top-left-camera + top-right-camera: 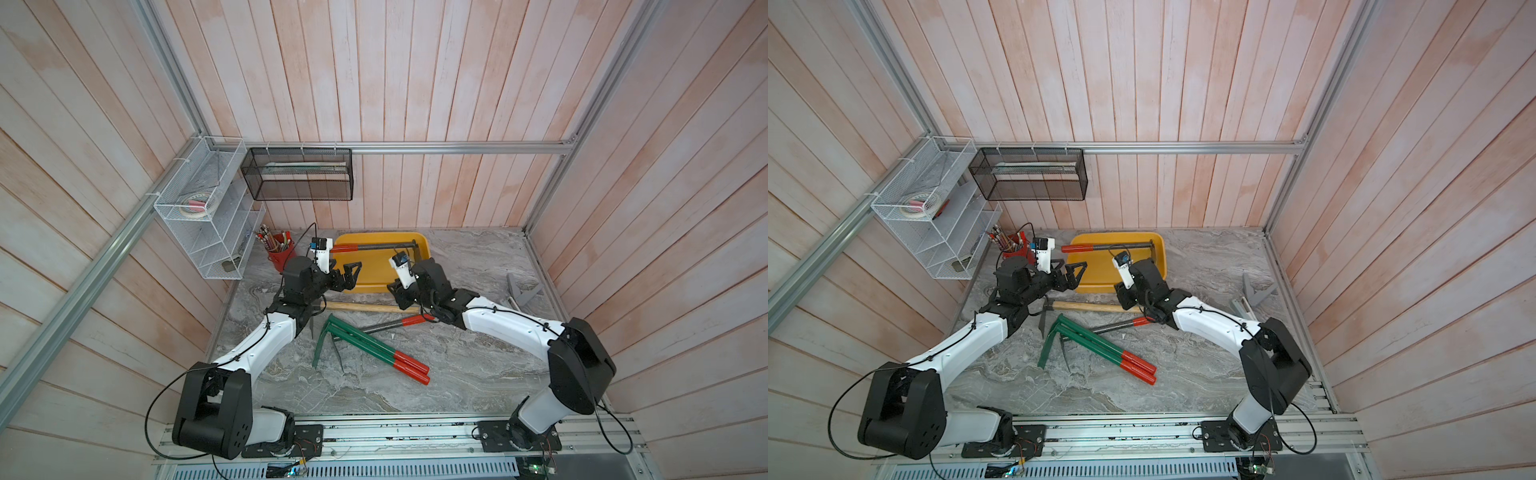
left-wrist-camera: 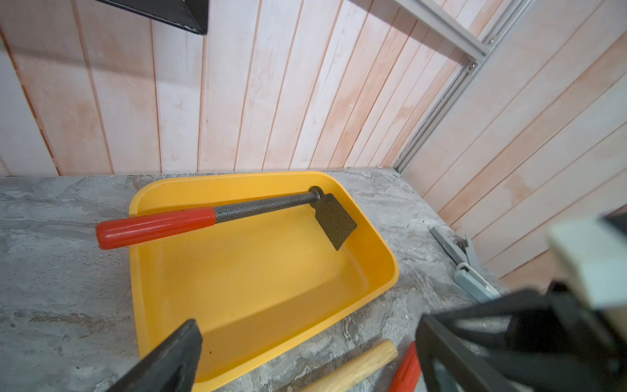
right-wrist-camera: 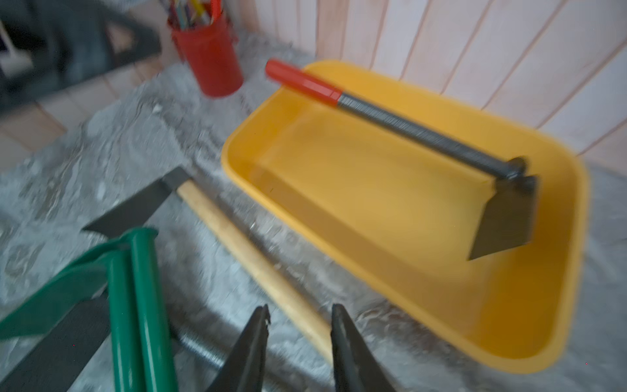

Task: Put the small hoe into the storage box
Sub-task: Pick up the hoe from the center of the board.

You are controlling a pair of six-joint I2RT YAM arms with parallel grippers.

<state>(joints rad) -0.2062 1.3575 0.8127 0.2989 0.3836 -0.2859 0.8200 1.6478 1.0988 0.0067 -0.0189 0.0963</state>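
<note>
Surface: grey marbled tabletop (image 1: pixel 457 365) is carrying everything, with pink plank walls closing it in.
Left gripper (image 1: pixel 353 275): hovering at the storage box's (image 1: pixel 370 272) front corner on the pencil-cup side, jaws spread wide, gripping nothing.
Right gripper (image 3: pixel 300 309): hanging just off the storage box's front rim at the opposite end, jaws parted a little, nothing between them.
Small hoe (image 1: pixel 382 246): lying inside the storage box along its back wall.
Axis: running lengthwise with the box. The blade is sitting in the back corner away from the pencil cup (image 1: pixel 280 251), and the red grip is poking out over the rim toward it.
Nearer arm: judging by position, the left is sitting closer to the grip and the right closer to the blade.
Hard to see: the right wrist view is blurring. The right fingertips are hiding under the wrist in both top views. Whether the blade edge is touching the box floor, I cannot tell.
</note>
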